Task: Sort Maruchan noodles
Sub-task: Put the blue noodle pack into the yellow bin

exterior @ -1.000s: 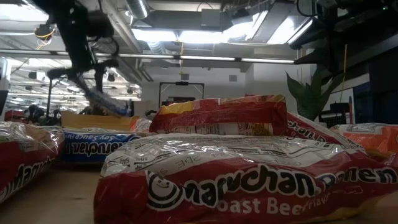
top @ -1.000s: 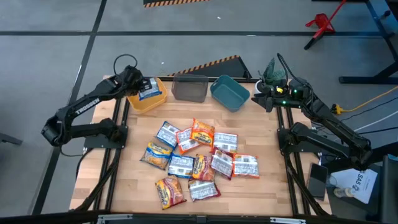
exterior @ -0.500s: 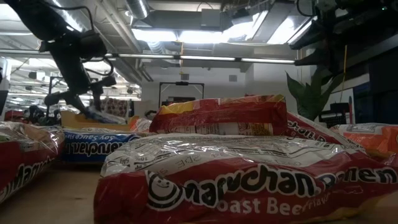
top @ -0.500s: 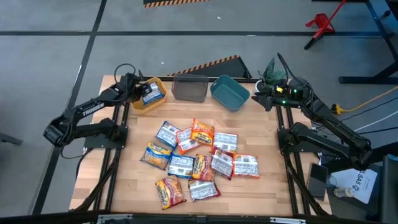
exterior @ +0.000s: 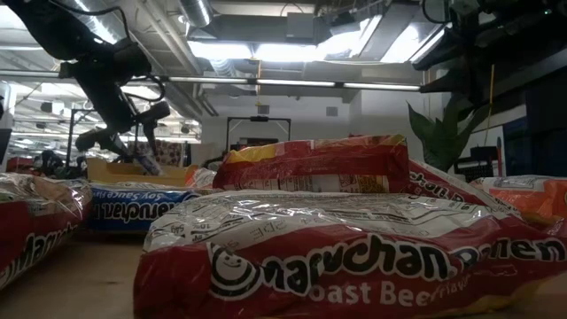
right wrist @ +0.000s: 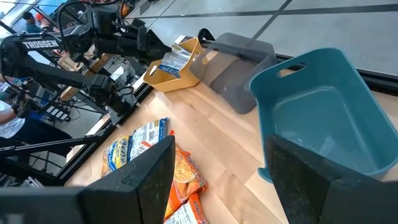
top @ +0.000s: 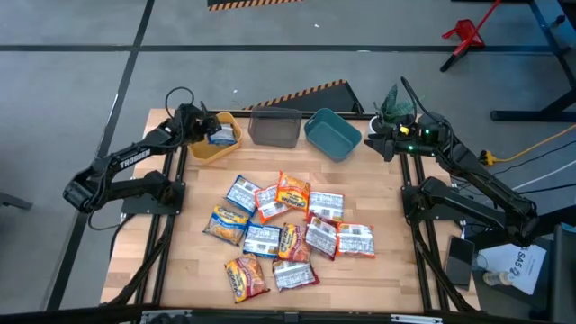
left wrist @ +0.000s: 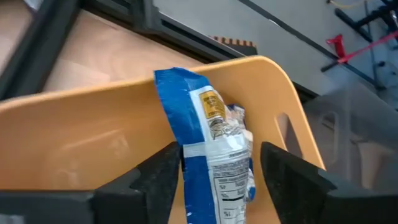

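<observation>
Our left gripper sits at the yellow bin, jaws released around a blue packet standing in it. The remaining packets lie mid-worktop, between both arms; our right gripper waits spread beside the teal bin.

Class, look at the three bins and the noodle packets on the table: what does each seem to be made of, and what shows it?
The yellow bin, grey bin and teal bin look like moulded plastic: smooth one-piece walls, cut-out handles; the grey one seems slightly see-through. The noodle packets appear to be thin glossy plastic film, crinkled and shiny. The table looks like pale wood with visible board lines.
</observation>
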